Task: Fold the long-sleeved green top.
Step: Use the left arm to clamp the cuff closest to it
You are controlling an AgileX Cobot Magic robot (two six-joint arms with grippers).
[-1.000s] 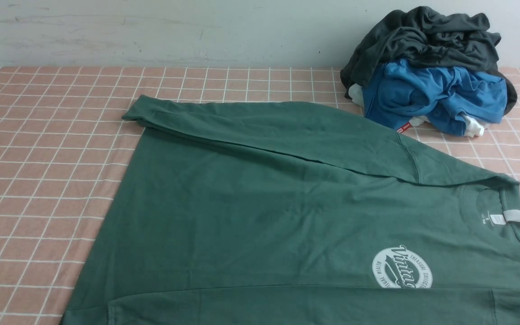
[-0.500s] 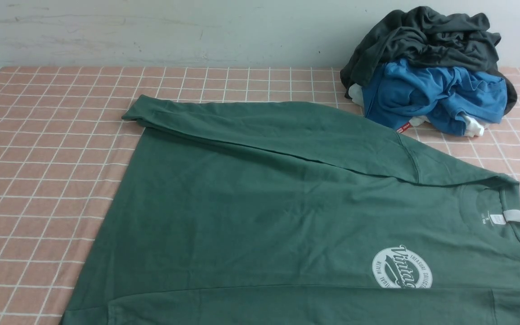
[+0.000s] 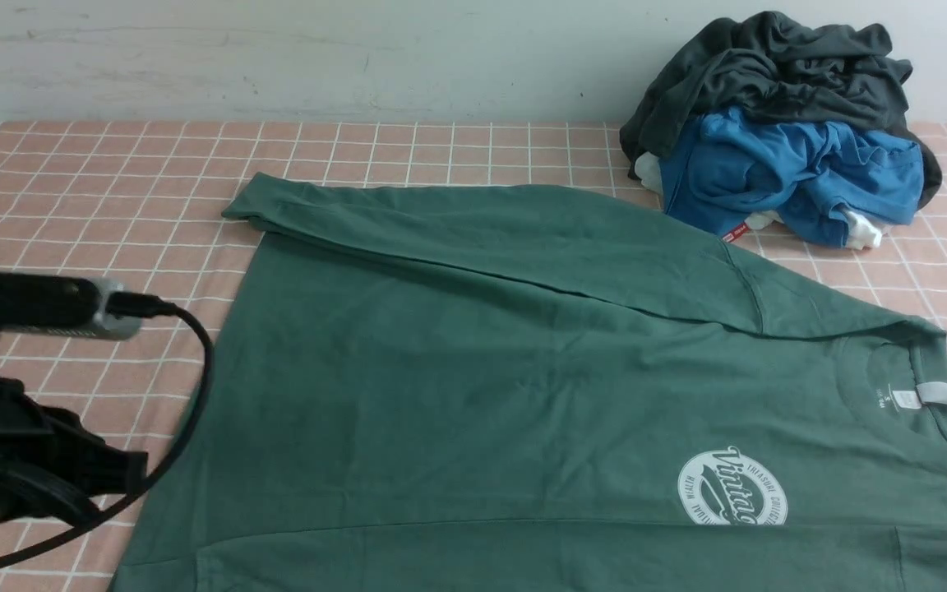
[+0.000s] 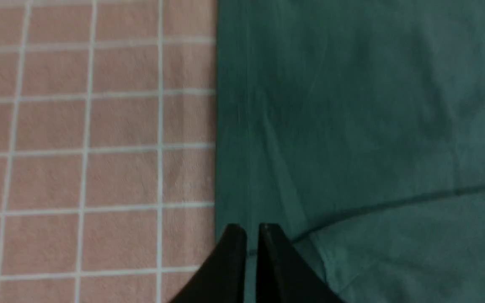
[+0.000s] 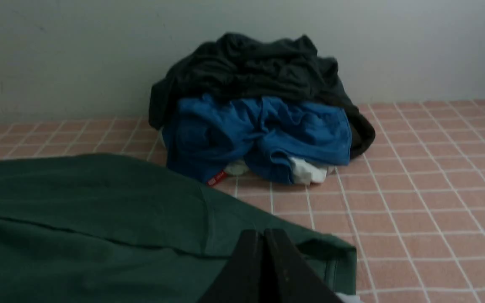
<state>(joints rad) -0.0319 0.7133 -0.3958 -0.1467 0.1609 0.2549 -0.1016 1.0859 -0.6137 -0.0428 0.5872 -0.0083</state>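
Black, blocky left arm [image 3: 38,452] — silver-grey rounded module [image 3: 116,311], thick black cable [image 3: 194,419].

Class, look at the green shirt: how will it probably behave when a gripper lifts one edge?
The green shirt will likely droop, as it lies flat in soft creases. Its sleeve, folded loosely over the body, might slide out of place.
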